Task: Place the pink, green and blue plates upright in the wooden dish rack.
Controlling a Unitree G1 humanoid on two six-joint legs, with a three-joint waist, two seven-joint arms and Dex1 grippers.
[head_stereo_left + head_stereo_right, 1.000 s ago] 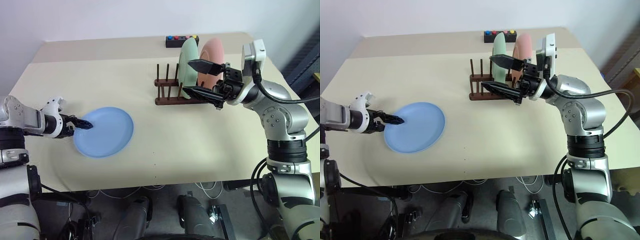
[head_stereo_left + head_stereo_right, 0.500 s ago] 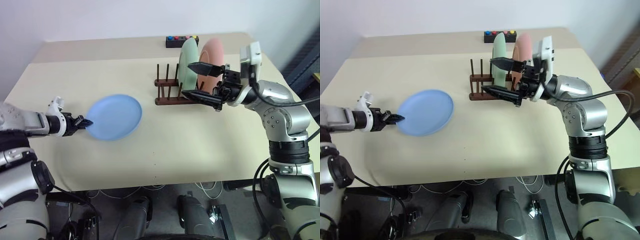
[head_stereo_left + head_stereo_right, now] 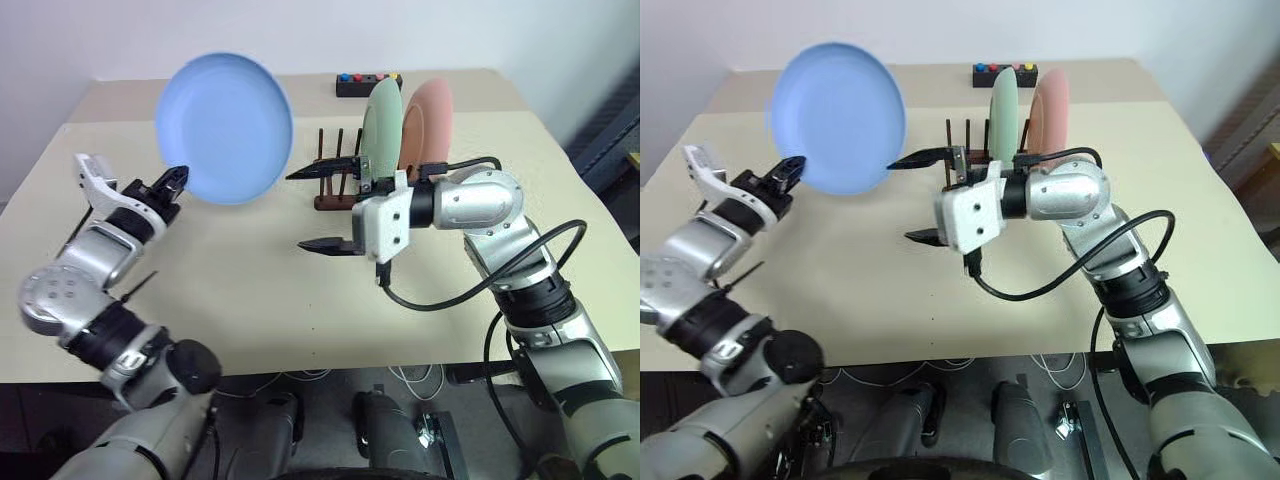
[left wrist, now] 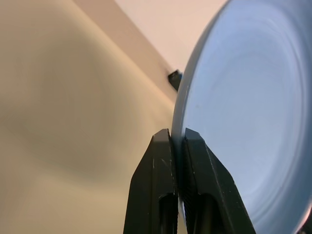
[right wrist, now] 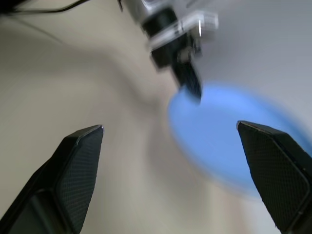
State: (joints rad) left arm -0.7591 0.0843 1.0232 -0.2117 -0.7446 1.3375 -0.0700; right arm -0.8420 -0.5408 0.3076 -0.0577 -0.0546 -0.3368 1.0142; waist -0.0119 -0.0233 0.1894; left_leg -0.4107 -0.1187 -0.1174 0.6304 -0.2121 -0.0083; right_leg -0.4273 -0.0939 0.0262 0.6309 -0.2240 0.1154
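Observation:
The blue plate (image 3: 225, 128) is held upright in the air over the left half of the table, its face toward me. My left gripper (image 3: 175, 180) is shut on its lower left rim; the left wrist view shows the fingers (image 4: 161, 161) pinching the blue plate's (image 4: 243, 122) edge. My right gripper (image 3: 300, 210) stands open just right of the plate, pointing left at it, with nothing between its fingers. The green plate (image 3: 380, 130) and the pink plate (image 3: 428, 125) stand upright in the wooden dish rack (image 3: 332, 200), behind the right arm.
A small black box with coloured buttons (image 3: 368, 83) lies at the table's far edge behind the rack. The beige table (image 3: 250, 290) spreads below both arms. Free pegs of the rack stand left of the green plate.
My left gripper closed on the blue plate's rim, lifted it off the table and turned it upright. My right gripper left the rack and swung left toward the plate, rolling over.

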